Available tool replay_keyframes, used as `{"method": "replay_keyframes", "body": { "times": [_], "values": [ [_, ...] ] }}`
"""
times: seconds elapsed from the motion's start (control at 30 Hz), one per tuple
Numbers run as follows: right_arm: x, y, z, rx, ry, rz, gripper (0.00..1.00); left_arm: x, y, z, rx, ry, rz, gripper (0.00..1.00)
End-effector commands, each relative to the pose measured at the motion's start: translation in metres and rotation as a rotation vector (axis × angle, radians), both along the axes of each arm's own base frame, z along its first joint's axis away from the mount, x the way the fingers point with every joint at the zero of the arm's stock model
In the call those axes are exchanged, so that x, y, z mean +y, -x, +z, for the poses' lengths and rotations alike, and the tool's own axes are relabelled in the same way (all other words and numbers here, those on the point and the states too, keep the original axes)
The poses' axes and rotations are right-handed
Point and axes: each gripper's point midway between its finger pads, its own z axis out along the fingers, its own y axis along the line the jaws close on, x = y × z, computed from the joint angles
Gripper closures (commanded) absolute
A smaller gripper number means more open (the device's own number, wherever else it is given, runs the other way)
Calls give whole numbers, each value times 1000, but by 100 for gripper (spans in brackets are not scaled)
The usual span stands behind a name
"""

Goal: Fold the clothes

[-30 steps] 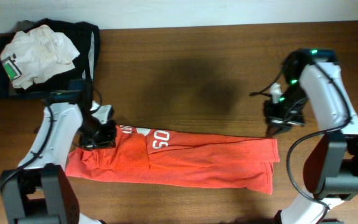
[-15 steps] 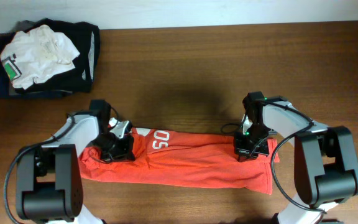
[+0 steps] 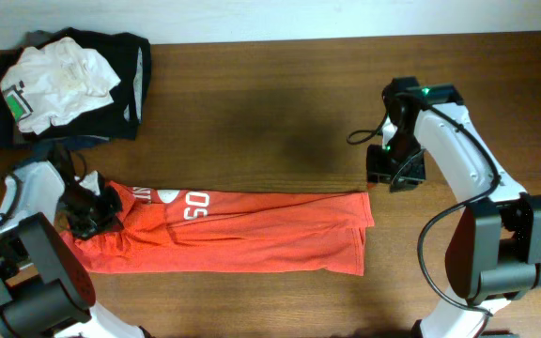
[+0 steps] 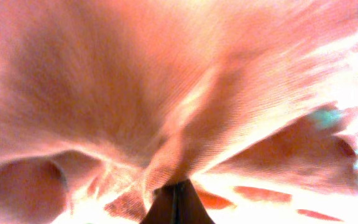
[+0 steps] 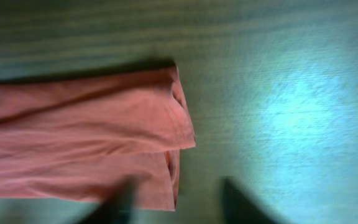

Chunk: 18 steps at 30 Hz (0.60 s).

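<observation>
shirt point(image 3: 242, 235): long narrow band, 6 o'clock on worktop point(image 3: 280, 113)
left gripper point(image 3: 92, 211): clenched on shirt's 9 o'clock end
right gripper point(image 3: 397, 176): jaws apart, empty, 3 o'clock, clear of shirt
progress: lengthwise folds look done; crosswise folds left

orange-red shirt point(image 3: 242, 233), white lettering point(image 3: 195, 204)

The overhead view is evenly lit and sharp, a soft shadow on the table point(image 3: 289, 131) at far centre. The left wrist view is blurred, the shirt point(image 4: 166, 93) bleaching white at right; the right wrist view is dim and smeared, with bluish glare.
</observation>
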Motion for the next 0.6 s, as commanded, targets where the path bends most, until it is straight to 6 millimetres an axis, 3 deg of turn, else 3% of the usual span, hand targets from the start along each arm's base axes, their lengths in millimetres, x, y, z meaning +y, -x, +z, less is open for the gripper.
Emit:
{"method": "replay_keyframes", "body": {
  "times": [0.0,0.03,0.1,0.17,0.27,0.43,0.47,0.53,0.57],
  "values": [
    [-14,-1,-1,-6,52,38,2,-12,-26,34,-120,90,27,37],
    [-20,1,-8,2,43,11,1,-13,-26,34,-121,95,28,1],
    [-25,6,-31,6,-55,-15,1,-16,-22,34,-106,104,28,1],
    [1,18,-48,4,-289,6,1,-18,-20,33,-99,110,25,1],
    [15,48,-77,58,-343,15,1,-19,-20,34,-99,119,27,1],
    [44,88,-97,138,-424,46,21,-22,-22,35,-106,135,29,1],
    [49,94,-102,145,-419,52,37,-22,-21,35,-106,135,29,1],
    [58,99,-108,150,-404,68,92,-22,-21,35,-103,137,30,1],
    [59,98,-108,151,-395,57,96,-23,-21,35,-102,137,30,1]
  ]
}}
